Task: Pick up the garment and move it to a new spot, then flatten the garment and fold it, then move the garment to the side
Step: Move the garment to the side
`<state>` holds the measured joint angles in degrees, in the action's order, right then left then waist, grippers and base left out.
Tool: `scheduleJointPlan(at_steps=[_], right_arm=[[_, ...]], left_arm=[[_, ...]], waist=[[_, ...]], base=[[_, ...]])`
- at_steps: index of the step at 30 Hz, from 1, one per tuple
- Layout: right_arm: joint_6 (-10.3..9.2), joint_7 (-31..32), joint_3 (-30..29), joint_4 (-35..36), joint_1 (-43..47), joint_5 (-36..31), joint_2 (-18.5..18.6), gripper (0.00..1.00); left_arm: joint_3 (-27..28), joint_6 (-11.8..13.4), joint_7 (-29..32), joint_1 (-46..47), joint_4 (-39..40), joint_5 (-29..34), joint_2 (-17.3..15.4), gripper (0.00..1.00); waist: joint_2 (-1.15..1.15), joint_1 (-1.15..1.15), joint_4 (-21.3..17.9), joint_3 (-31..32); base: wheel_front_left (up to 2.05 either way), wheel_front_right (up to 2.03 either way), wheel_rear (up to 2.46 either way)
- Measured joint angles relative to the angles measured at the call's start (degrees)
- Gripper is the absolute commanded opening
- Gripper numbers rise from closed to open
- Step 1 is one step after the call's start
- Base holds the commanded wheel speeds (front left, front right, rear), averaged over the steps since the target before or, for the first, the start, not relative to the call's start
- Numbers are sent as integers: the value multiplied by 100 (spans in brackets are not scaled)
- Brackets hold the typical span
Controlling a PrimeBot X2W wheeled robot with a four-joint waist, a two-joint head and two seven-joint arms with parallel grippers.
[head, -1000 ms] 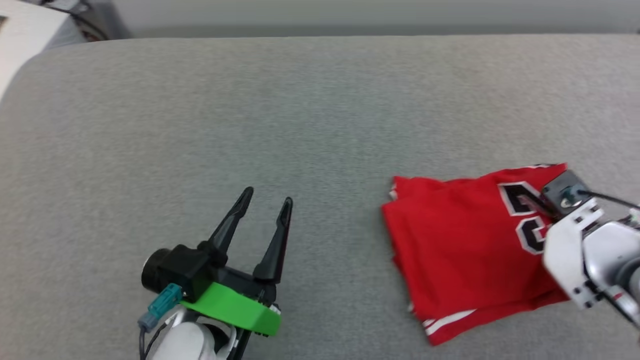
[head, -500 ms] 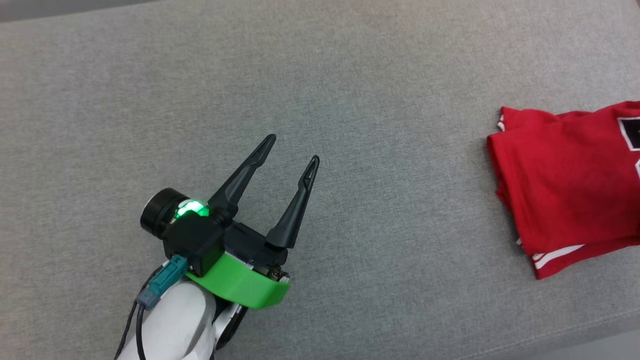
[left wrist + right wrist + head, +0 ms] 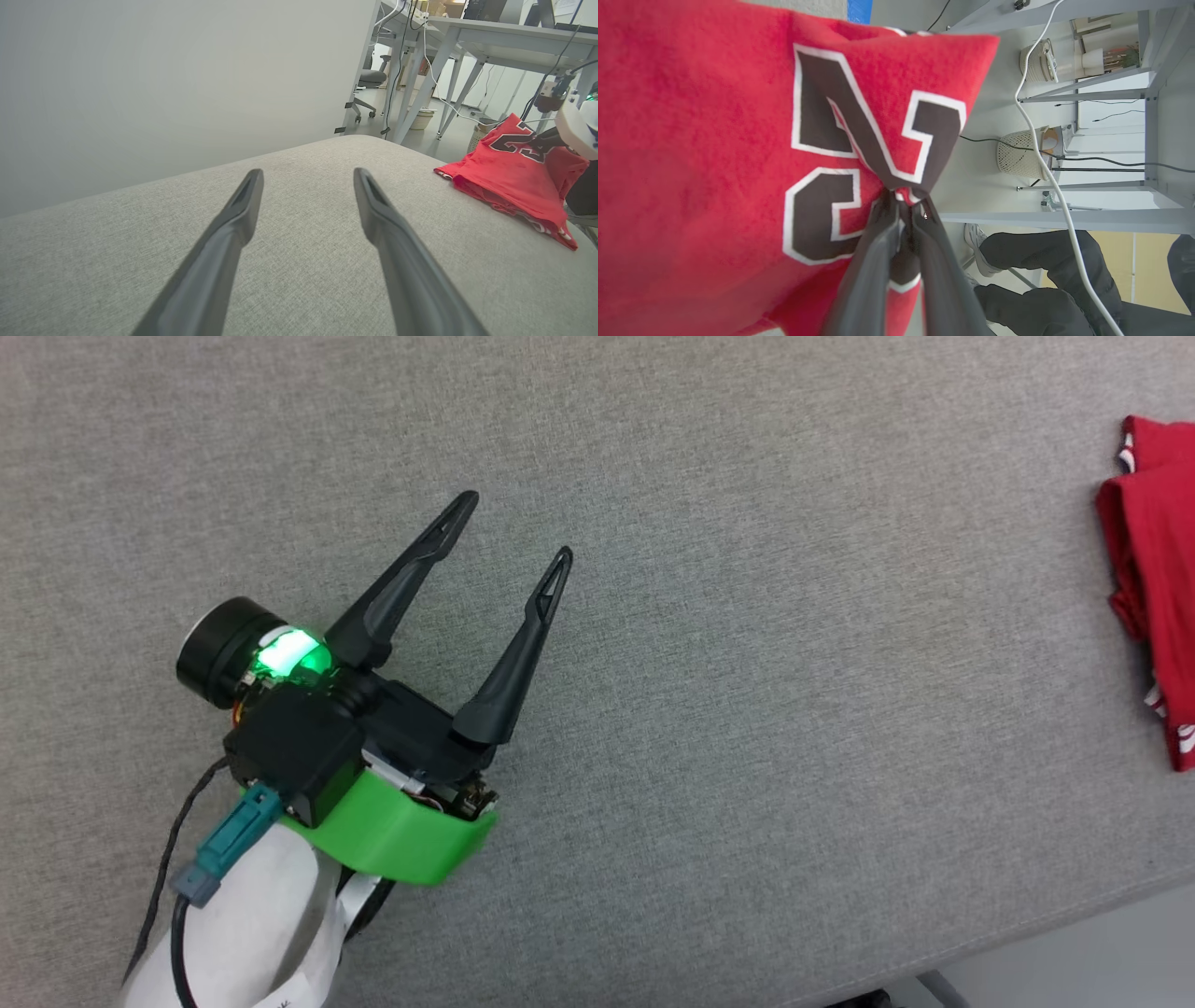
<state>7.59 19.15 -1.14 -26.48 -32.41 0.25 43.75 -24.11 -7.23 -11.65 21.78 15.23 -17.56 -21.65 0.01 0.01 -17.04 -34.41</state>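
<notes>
Garment (image 3: 1158,616) status, view by view.

Head view: red jersey sits at the 3 o'clock border, cut off by the frame, on the grey padded surface (image 3: 747,728). Layered edges and striped trim show along its left side, so it reads as folded into a stack rather than spread out. Left gripper (image 3: 515,527) is at 8 o'clock with its fingers aimed toward 1 o'clock. Its jaws are spread wide and hold nothing, and it is well apart from the jersey.

Left wrist view: both fingers hang splayed over bare grey fabric. Garment is at 2–3 o'clock, near the far end of the surface. Its low edge rests on the padding and the top is tented up where the right gripper (image 3: 535,139) pinches it at the dark numerals.

Right wrist view: fingertips are pressed together on a fold of red cloth right at the white-outlined number. Garment covers the 9 o'clock half. A person's legs (image 3: 1041,261) in dark trousers are at 5 o'clock, with a wicker basket (image 3: 1022,154) at 3 o'clock on the floor beyond.

My read on progress: relocate, flatten and fold look done, and the move-aside step is in hand with the right arm alone. What's left is to lay the stack down flat at the side and let go. I can't tell whether the stack overhangs the surface edge.
</notes>
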Motion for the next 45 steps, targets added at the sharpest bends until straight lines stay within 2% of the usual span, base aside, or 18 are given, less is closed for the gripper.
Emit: scheduleJointPlan(at_steps=[9, 17, 18, 19, 30, 34, 40, 45], right_arm=[[0, -587, -259, -1015, -757, -326, -172, 0], [0, -945, -365, -1833, -1126, -579, -367, 0], [0, -990, -414, -1907, -1171, -609, -367, 97], [0, -1044, -471, -1983, -1212, -641, -368, 100], [0, -1604, -556, -2324, -1352, -1063, -358, 100], [-1, -1903, -433, -2078, -1407, -832, -644, 100], [-1, -2197, 104, -900, -1128, -120, -1317, 100], [-2, -2232, 189, 342, -367, 651, -1770, 100]], left_arm=[[208, 116, 241, 22, 483, 12, -216, 100], [205, 142, 235, 22, 489, 10, -252, 100], [193, 142, 224, 22, 460, 10, -247, 100], [179, 142, 208, 22, 425, 7, -238, 100], [178, 151, -180, -40, -199, -248, 14, 100], [322, 200, -269, -261, -526, -358, 202, 100], [801, 249, -303, -752, -761, -481, 569, 100], [1107, 282, -302, -1244, -1078, -453, 786, 100]], waist=[[0, 0, 3, -529], [0, 0, 39, -627], [0, 0, 44, -601], [0, 0, 51, -569], [0, -1, 166, 43], [0, -1, 239, 419], [0, -1, 391, 1086], [0, -1, 577, 1648]], base=[[0, 0, 0], [0, 0, 0], [0, 0, 0], [0, 0, 0], [0, 0, 0], [0, 0, 0], [0, 0, 0], [0, 0, 0]])
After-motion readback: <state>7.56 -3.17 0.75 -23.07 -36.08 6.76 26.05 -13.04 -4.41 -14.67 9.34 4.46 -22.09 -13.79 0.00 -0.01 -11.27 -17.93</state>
